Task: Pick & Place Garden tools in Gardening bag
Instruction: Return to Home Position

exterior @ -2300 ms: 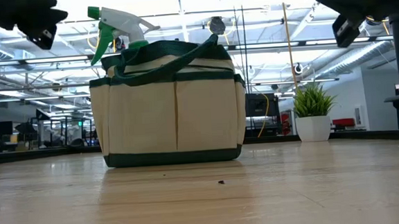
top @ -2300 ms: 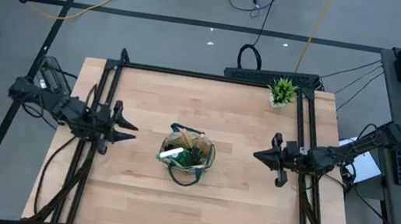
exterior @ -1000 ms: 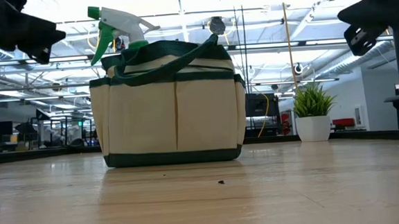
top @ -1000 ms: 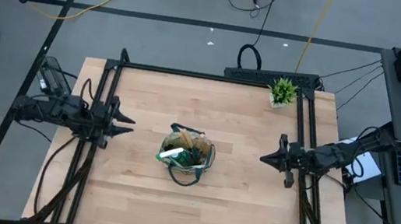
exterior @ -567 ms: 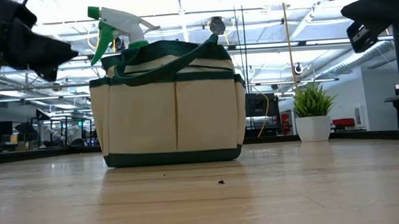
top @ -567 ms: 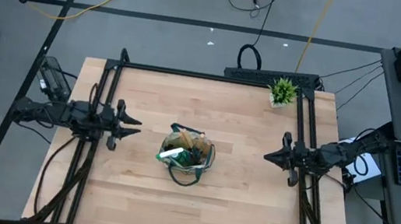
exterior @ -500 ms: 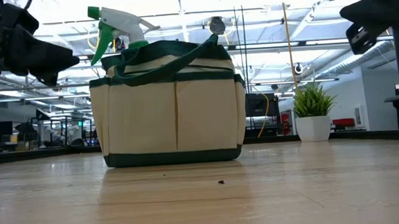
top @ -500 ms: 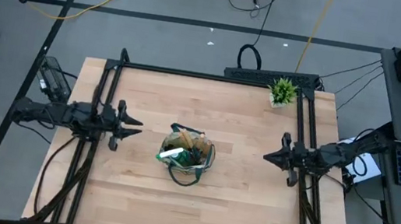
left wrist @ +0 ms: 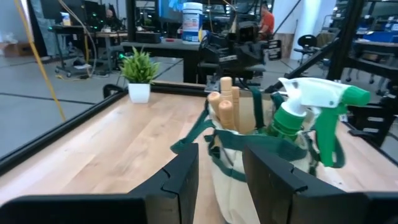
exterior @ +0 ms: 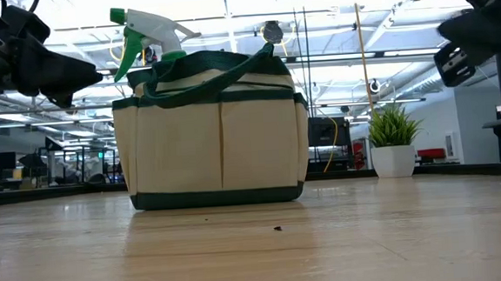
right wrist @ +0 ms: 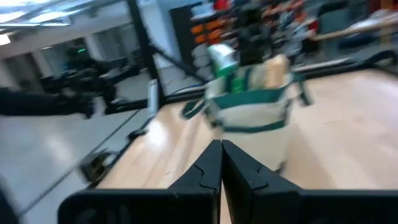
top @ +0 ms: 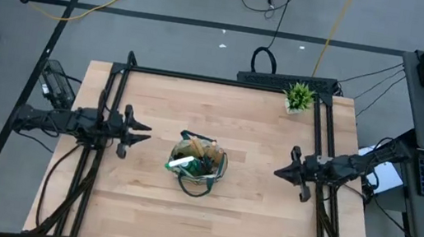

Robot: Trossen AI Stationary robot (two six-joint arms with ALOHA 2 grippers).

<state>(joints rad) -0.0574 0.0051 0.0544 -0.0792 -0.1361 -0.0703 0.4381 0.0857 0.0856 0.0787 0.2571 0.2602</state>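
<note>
The gardening bag stands upright near the middle of the counter. In the low view its khaki panels and dark green trim face the camera, and one looped handle is draped across its top. Tools are inside it. A green-and-white spray bottle sticks out on the side nearer the left arm, with its nozzle well above the rim. Pale wooden handles rise from the far part of the bag. The left pincer hangs above the counter to the bag's left, apart from it and pointing toward it. Its two fingers are spread with a clear gap and grip nothing. Through that gap the left wrist view looks straight at the bag, with the spray bottle and the wooden handles showing above the rim. The right pincer hangs above the counter's right side, well apart from the bag and also aimed at it. In the right wrist view its fingers are pressed together with nothing between them, and the bag sits blurred beyond their tips. In the low view both pincers hang higher than the bag's rim, one at each edge of the picture. A small potted plant in a white pot stands at the counter's far right corner, well apart from the bag and from both arms.
</note>
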